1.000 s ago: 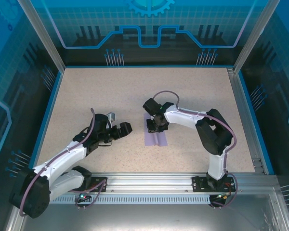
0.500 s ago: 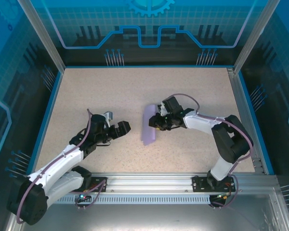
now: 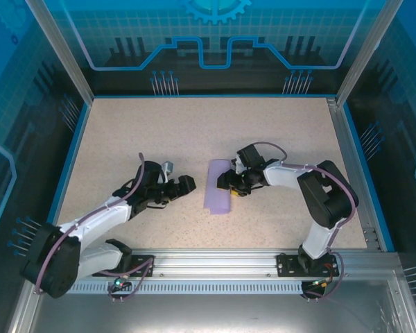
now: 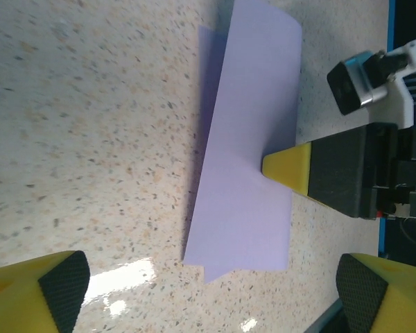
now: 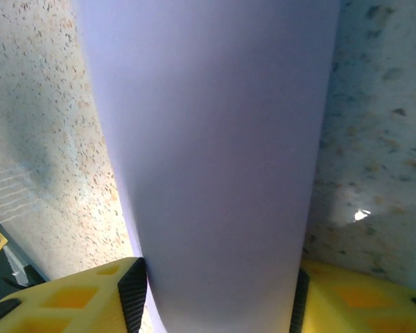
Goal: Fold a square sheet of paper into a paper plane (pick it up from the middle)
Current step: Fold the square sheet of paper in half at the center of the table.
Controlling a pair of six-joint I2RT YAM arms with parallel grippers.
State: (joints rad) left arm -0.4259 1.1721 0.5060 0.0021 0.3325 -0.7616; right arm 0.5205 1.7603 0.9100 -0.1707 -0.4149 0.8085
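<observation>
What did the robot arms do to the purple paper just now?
The right gripper swung from above the square sheet of paper round to its right edge, and the sheet, ridged down the middle before, now lies folded double. The left gripper edged closer but stayed open and empty.

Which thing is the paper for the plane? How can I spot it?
Start at the speckled beige table. Near its middle, between the left gripper and the right gripper, lies the square sheet of paper, folded over into a tall strip. It is the only purple thing there.
</observation>
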